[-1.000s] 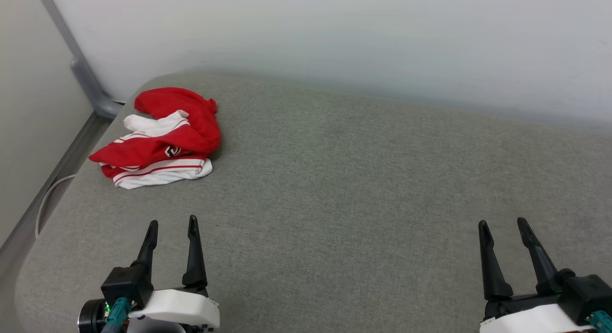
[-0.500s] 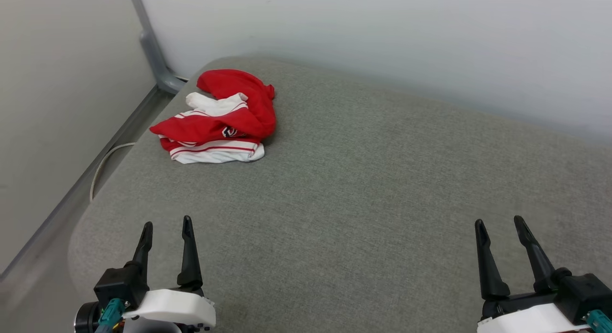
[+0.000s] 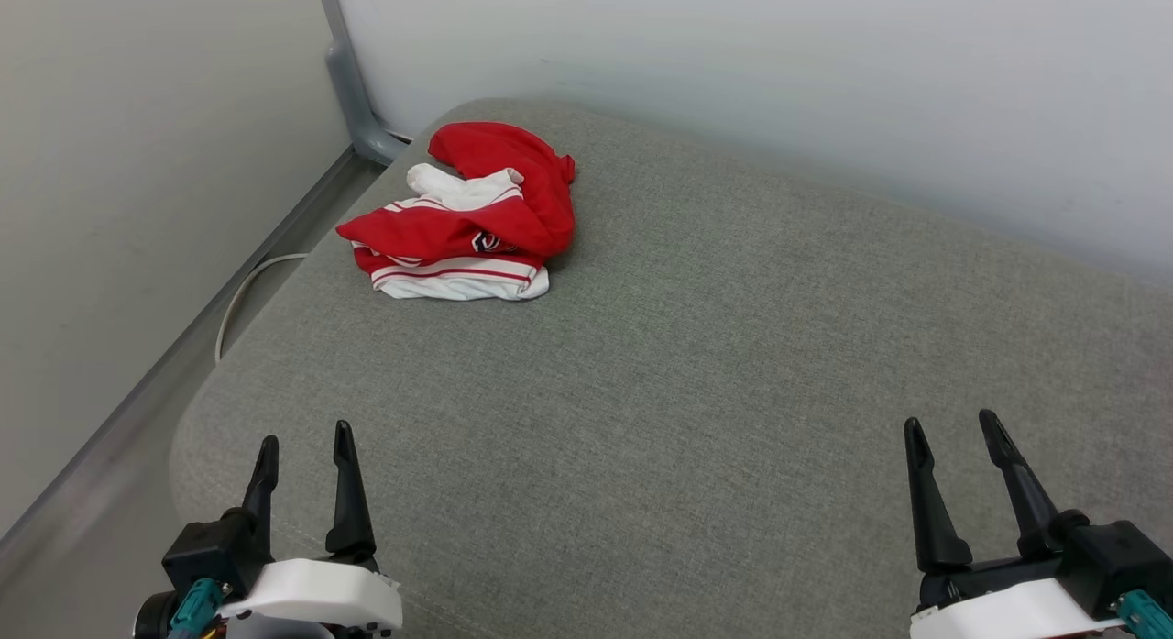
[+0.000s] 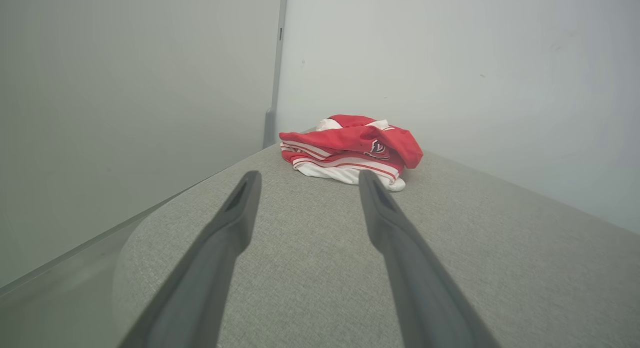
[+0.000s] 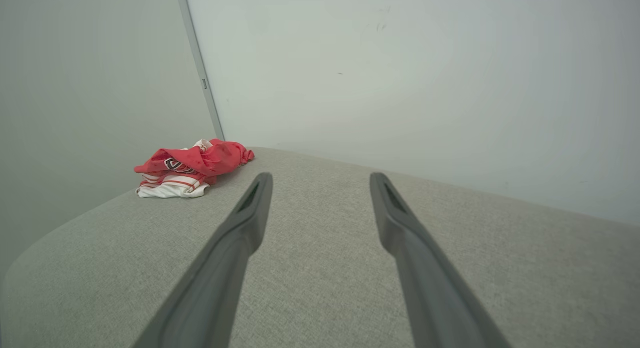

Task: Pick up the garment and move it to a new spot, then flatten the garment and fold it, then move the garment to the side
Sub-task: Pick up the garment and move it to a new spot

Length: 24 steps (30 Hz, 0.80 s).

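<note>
Eyeing the bunched garment (image 3: 476,226) at the cushion (image 3: 733,346) corner, left pincer (image 3: 304,435) and right pincer (image 3: 949,419) wide open, empty, I fear a clumsy reach shoves it off.

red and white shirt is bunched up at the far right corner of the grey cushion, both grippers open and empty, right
No: the head view shows the shirt bunched up at the far left corner of the cushion. The left gripper and right gripper are open and empty.
</note>
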### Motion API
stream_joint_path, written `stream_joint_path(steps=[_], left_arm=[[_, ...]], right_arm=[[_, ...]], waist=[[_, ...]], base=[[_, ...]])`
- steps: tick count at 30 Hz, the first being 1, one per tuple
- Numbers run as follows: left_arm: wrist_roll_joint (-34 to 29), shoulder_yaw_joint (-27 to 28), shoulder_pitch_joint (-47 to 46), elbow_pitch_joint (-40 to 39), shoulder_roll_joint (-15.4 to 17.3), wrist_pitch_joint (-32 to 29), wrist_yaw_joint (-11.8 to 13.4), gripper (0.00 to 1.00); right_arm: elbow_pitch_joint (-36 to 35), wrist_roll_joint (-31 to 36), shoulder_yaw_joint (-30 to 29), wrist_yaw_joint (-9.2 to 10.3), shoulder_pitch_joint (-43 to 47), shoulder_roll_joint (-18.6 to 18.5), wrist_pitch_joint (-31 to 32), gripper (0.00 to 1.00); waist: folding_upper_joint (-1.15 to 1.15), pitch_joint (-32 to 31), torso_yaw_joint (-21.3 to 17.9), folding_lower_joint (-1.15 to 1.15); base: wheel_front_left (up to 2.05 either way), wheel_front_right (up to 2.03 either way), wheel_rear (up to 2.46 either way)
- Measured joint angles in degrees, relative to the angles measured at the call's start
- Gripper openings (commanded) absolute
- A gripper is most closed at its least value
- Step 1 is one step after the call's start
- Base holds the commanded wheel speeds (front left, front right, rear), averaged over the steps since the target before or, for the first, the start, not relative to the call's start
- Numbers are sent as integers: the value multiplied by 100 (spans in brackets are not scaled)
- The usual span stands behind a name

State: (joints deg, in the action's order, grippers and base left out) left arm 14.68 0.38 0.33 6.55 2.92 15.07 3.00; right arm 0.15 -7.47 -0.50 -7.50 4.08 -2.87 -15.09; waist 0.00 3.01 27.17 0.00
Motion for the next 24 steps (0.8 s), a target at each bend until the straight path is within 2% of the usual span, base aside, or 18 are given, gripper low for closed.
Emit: stream_joint_path(steps=[6,13,19,24], left_arm=[[11,79,-80,70,-1,0,-88,100],[-241,581,-972,191,41,0,-538,100],[-198,1107,-2251,490,448,0,-860,100],[-224,1138,-3177,655,702,0,-966,100]], right_arm=[[-5,53,40,-1,-35,0,0,100],[-105,246,54,-1,-209,-1,0,100],[-261,470,-13,0,-426,0,0,100],[-411,658,-47,-1,-656,0,0,100]], waist=[[0,54,-70,0],[0,270,-286,0],[0,676,-505,0],[0,1102,-681,0]], base=[[0,0,0],[0,0,0],[0,0,0],[0,0,0]])
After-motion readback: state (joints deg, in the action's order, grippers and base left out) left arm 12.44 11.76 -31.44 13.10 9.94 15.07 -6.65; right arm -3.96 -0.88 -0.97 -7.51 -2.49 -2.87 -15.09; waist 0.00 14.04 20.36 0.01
